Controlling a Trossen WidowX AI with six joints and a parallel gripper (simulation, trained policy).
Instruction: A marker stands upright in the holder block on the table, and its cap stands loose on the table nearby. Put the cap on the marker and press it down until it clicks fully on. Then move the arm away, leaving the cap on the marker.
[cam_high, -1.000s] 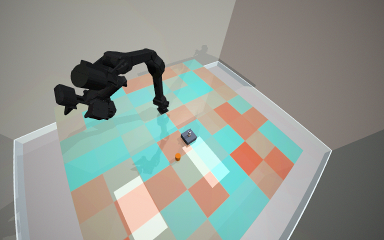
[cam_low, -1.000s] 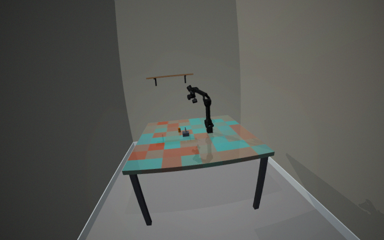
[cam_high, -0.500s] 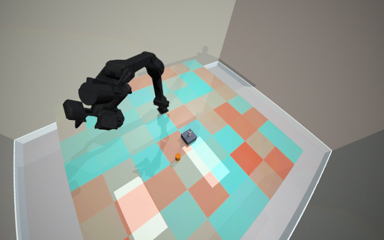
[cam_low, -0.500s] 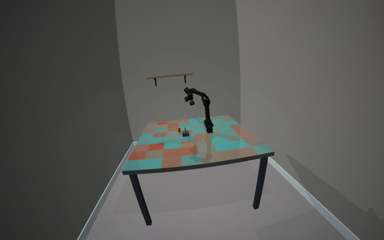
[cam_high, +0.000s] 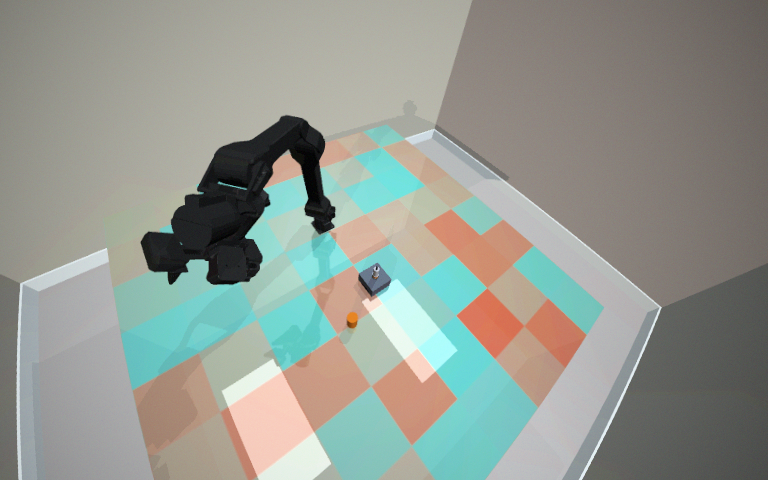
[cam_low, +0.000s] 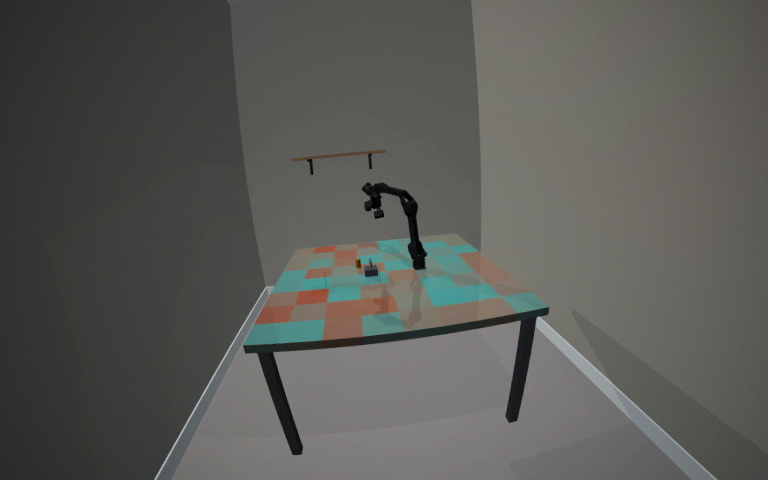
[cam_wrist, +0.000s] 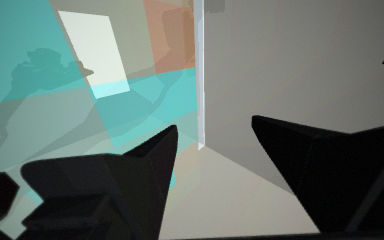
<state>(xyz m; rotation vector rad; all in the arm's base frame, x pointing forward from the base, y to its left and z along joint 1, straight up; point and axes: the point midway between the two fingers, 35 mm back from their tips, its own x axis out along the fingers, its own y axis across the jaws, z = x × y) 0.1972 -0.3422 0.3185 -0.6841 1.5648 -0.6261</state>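
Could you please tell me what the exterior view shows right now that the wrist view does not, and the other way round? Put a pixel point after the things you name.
Only the exterior view shows the orange cap (cam_high: 352, 320) (cam_low: 357, 263), the holder block (cam_high: 374, 281) (cam_low: 370, 272) with the upright marker (cam_high: 375, 272) (cam_low: 370, 263), the wall shelf (cam_low: 339, 155) and the table's legs (cam_low: 279, 401).

Only the wrist view shows the pincer (cam_wrist: 213, 125) close up, its fingers apart with nothing between them.

Both show part of the patchwork tabletop (cam_high: 413, 418) (cam_low: 342, 333) (cam_wrist: 150, 92) and plain wall.
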